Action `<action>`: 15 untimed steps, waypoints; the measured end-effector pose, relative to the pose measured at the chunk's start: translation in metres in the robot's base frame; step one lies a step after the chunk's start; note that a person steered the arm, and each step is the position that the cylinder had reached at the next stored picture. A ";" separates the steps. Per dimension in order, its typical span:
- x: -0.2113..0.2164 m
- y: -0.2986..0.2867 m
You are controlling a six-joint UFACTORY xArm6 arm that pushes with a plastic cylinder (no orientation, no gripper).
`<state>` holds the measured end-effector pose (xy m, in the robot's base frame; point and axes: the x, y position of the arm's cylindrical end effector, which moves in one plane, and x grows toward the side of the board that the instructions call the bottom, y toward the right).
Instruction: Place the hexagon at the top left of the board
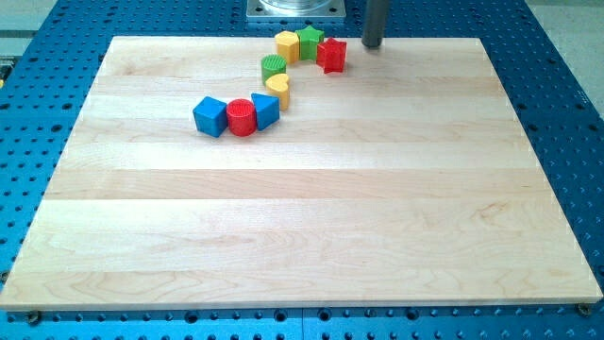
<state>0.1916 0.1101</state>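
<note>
Since the target corner sits at the upper left of the frame, going left to right: blue cube (209,115), red cylinder (242,116), blue wedge-like block (265,110), green cylinder (274,66), yellow heart-like block (278,87), then yellow hexagon block (287,45), top centre, touching green star (310,41), red star (331,55) beside. Further right, my tip (373,45), no fingers to open or close, clear of all blocks. Hexagon lies left of tip, stars between; small, squat, probably slides easily leftward
</note>
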 end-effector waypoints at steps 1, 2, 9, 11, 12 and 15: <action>0.001 -0.026; 0.001 -0.058; 0.046 -0.211; 0.048 -0.188; 0.069 -0.153; 0.099 -0.233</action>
<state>0.2909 -0.1226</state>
